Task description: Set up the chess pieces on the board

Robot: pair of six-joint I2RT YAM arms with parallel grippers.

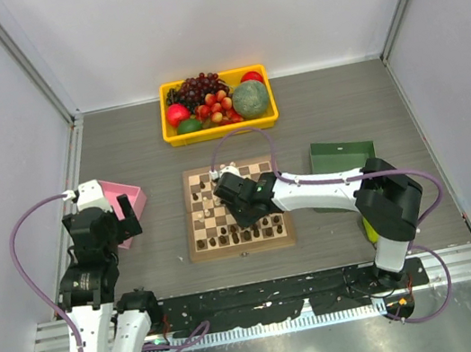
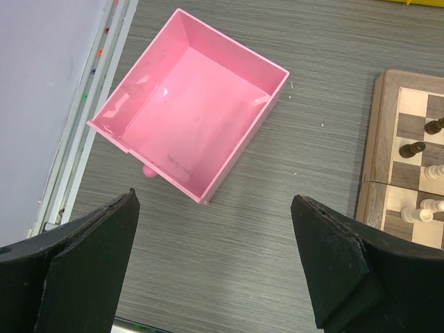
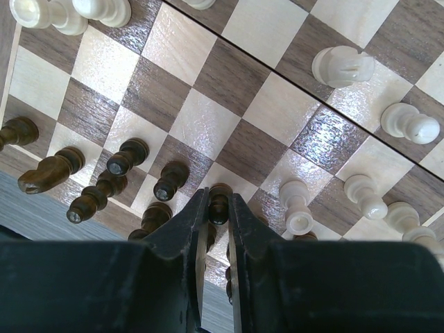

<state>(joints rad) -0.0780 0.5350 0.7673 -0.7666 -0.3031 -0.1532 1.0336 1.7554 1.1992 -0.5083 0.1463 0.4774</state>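
The right gripper (image 3: 218, 208) has jaws clenched on a dark brown wooden chess piece (image 3: 219, 201) over the checkered wooden chessboard (image 1: 195, 238) at the centre of the grey wood-grain counter (image 1: 121, 150), between white walls (image 1: 234, 12). The left gripper (image 2: 215, 263) has jaws released, spread wide, holding nothing.

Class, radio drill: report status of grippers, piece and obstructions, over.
Left gripper open, over table by pink tray. Right gripper shut on dark piece, over board. Other dark pieces crowd beside it.

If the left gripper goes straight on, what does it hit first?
Likely the gray table between the pink tray and the chessboard; depth is unclear, so maybe the tray's corner.
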